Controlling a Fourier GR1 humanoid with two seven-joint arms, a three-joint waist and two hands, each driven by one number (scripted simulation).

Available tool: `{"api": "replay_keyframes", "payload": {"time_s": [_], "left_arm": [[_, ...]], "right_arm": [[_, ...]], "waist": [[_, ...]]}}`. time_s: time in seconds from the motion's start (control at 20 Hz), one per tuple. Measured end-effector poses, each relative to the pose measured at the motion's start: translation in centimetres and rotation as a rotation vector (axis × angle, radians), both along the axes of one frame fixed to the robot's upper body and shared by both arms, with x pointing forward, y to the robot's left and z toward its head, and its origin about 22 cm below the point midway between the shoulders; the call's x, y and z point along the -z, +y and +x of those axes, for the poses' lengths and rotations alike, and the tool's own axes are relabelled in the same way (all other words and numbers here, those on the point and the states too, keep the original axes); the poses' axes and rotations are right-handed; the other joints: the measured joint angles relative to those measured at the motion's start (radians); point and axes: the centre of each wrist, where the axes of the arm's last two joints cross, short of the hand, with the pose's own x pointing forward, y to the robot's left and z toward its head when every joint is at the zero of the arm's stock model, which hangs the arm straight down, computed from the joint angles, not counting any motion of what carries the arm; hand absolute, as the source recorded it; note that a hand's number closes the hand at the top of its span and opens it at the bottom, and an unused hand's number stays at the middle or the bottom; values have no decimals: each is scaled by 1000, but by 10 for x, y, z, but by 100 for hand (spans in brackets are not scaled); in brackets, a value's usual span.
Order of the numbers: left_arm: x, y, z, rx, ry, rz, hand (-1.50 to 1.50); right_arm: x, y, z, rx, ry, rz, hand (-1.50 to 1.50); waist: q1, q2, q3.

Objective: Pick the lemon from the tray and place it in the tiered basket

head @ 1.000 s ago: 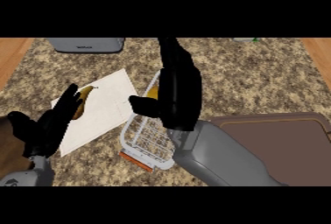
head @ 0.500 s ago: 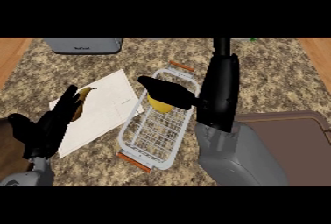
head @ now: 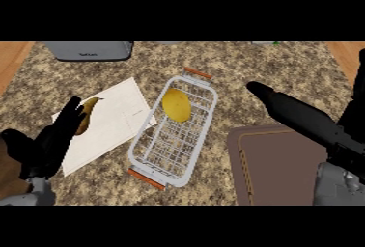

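Lemon (head: 176,106) lies in the basket (head: 167,155), so placing looks done. Right hand (head: 299,118) hangs open and empty nearby, left hand (head: 43,149) rests open. Next, withdraw.

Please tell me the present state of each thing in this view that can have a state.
lemon: lying at the far end of the wire basket, no hand on it.
wire basket: upright on the counter, holding only the lemon.
white tray: flat on the counter, a pear on it.
right hand: open, fingers straight, empty, right of the basket.
left hand: open, resting at the lower left.
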Motion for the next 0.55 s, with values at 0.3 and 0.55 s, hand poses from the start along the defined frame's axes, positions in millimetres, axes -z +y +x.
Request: {"api": "replay_keyframes", "payload": {"time_s": [0.3,0.55], "left_arm": [[-2,5,-1,-1,1,-6,0],[-3,5,3,-7,-3,-5,0]], "right_arm": [[-14,-69,-48,54,-22,25,-150],[-17,-118,-70,81,-10,2,-150]], "waist": [[-2,0,0],[-5,1,1]]}}
